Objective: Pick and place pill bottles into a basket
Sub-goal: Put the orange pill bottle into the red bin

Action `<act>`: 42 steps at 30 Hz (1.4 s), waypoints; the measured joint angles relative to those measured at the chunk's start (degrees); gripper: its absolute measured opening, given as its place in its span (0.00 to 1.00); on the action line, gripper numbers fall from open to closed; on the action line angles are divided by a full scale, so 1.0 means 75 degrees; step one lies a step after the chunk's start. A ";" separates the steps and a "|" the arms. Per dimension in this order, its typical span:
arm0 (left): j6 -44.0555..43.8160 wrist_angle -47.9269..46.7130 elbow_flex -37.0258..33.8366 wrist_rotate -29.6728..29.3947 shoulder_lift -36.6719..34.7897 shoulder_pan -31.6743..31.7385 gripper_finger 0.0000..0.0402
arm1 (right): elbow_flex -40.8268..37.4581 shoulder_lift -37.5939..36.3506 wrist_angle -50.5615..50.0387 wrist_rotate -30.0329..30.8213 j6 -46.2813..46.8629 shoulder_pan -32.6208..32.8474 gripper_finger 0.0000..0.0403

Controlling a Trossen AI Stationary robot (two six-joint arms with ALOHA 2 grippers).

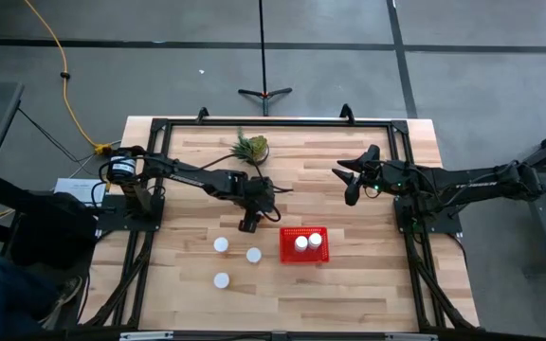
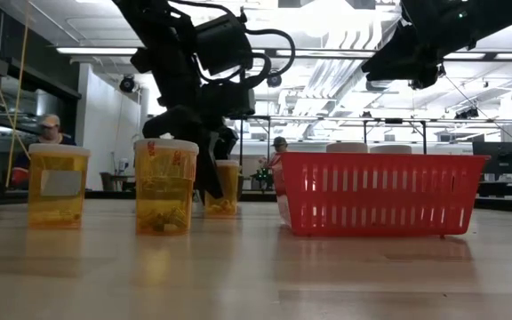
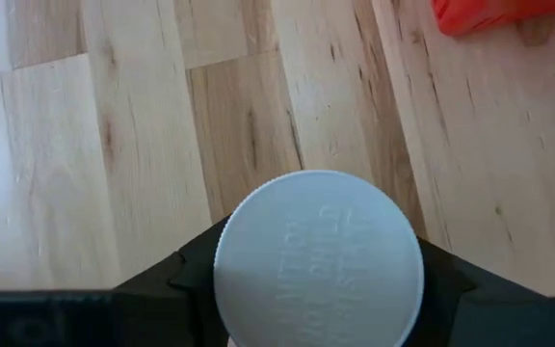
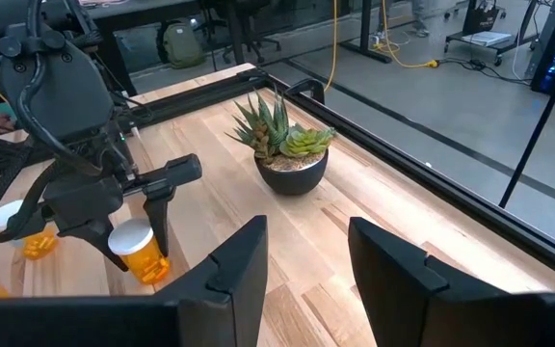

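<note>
Pill bottle [image 3: 317,258] between my left jaws [image 1: 247,224], closing: squeeze below cap, lift straight, carry right to basket [image 1: 287,248].

Some writing here sits on the round white cap [image 3: 318,258] of the pill bottle [image 4: 139,249] between the left jaws. In the left wrist view the cap carries raised, embossed lettering in several short lines, set sideways across its top. The letters are the same white as the cap and too faint and blurred to spell out with any certainty. One of the amber bottles [image 2: 58,187] seen from bench height, off to the side of those jaws, has a pale label [image 2: 60,183] on its front, but nothing on it can be read. The left arm carries the brand name "TROSSEN"; no other text, brand, number or sign is legible.
</note>
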 joint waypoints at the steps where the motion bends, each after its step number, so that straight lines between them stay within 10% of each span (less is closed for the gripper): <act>1: -0.0005 0.0014 0.0000 0.0000 0.0000 0.0000 0.61 | 0.0000 0.0000 0.0000 0.0000 -0.0002 0.0000 0.34; 23: -0.0603 -0.0873 0.2329 0.0022 -0.0009 -0.0334 0.55 | 0.0000 0.0000 -0.0420 0.0692 0.0026 -0.0003 0.34; 42: -0.1207 -0.0235 0.2492 -0.0109 0.0482 -0.1267 0.59 | 0.0000 -0.0003 -0.0469 0.1092 0.0026 -0.0003 0.34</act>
